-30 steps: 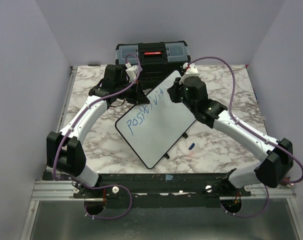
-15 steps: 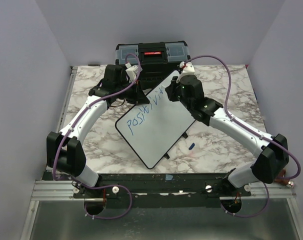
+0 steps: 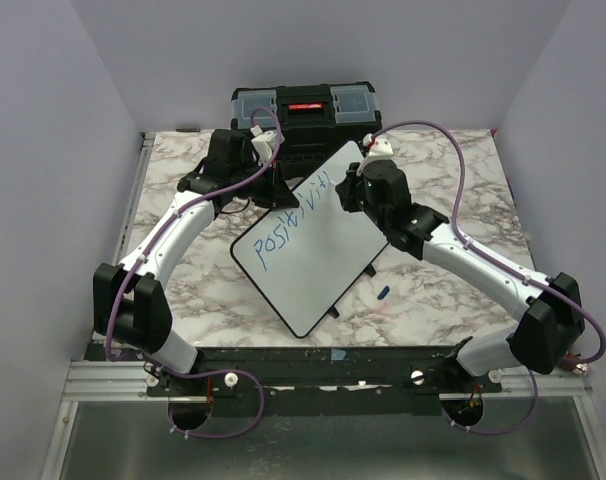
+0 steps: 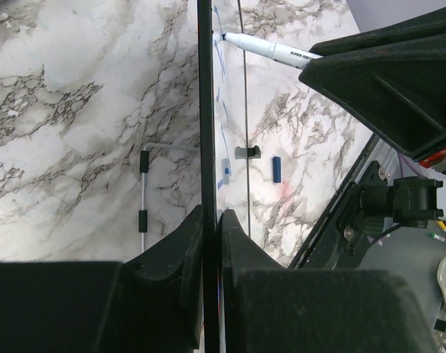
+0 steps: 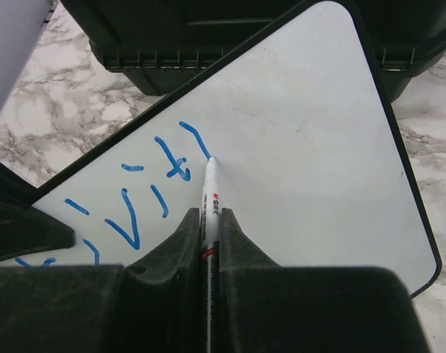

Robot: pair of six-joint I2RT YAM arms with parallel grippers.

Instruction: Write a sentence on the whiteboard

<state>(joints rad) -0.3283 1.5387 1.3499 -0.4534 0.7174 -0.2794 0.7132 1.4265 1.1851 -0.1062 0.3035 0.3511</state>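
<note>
The whiteboard (image 3: 328,262) stands tilted on the marble table, turned diagonally. My left gripper (image 3: 280,190) is shut on its upper left edge; in the left wrist view the thin black frame (image 4: 204,110) runs between the jaws (image 4: 210,215). The sentence (image 3: 288,222) is blue handwriting reading about "positivit" along the board's upper part. My right gripper (image 5: 210,215) is shut on a white marker (image 5: 210,193), whose tip touches the board (image 5: 311,140) at the end of a short fresh stroke just past the "t" (image 5: 173,158). From above, the right gripper (image 3: 348,190) is over the board's upper right part.
A black toolbox (image 3: 303,112) stands right behind the whiteboard against the back wall. The marker's blue cap (image 3: 382,292) lies on the table (image 3: 433,300) to the right of the board's lower edge. Purple cables loop over both arms.
My right gripper has shifted slightly down, and the marker has drawn a new short stroke after the "t". The left arm and the board have stayed still.
</note>
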